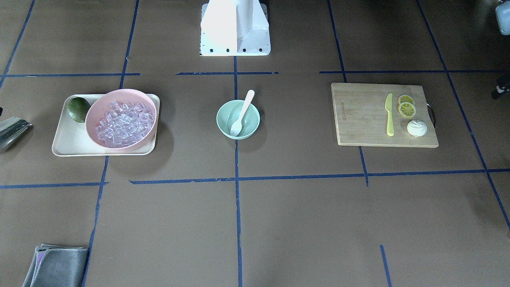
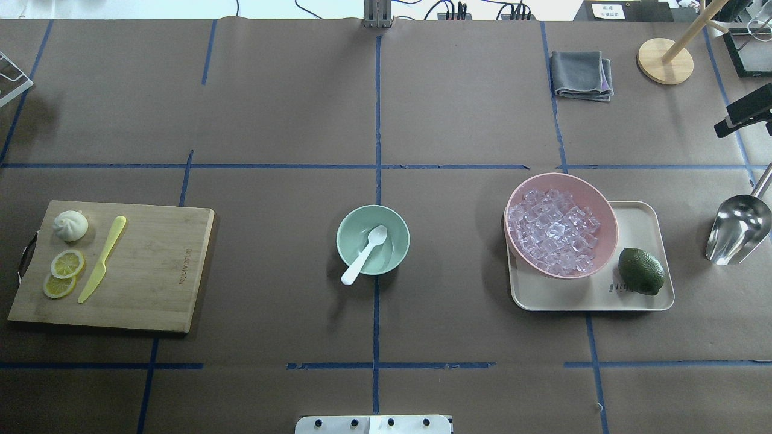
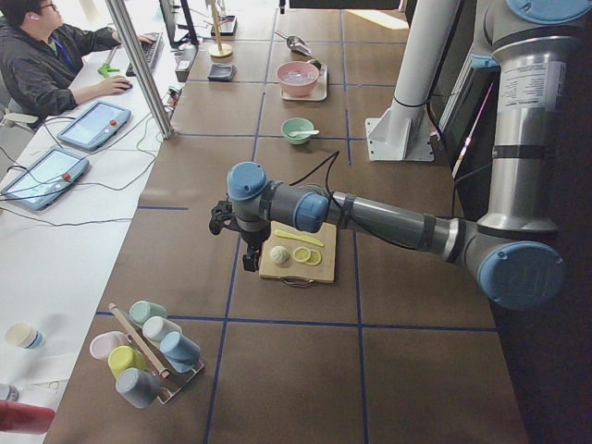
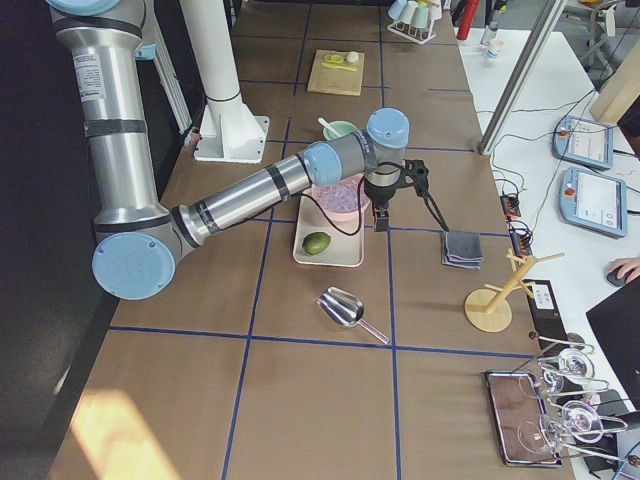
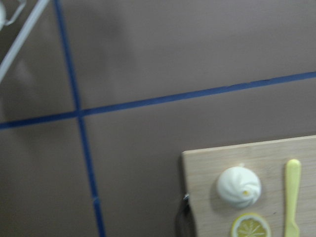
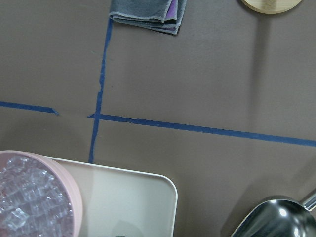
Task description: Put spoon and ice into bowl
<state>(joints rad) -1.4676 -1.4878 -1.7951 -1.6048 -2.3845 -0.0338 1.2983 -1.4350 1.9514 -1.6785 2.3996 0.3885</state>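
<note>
— Spoon [image 2: 365, 253] location?
— You'll see it in the green bowl [image 2: 356, 224] mid-table, handle over the rim on the robot's side. Ice [image 2: 555, 238] fills the pink bowl [image 2: 562, 176] on the right tray [image 2: 642, 220].
— Grippers?
— Left gripper [image 3: 247, 259] hangs by the cutting board [image 2: 157, 265] edge, right gripper [image 4: 381, 218] near the tray. The right one is open; you can't tell whether the left one is open or closed.

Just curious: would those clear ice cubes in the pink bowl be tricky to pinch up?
Probably slippery: the ice looks glassy and smooth. Piled loose in the pink bowl, cubes would likely shift when nudged. Each looks small, so probably light.
</note>
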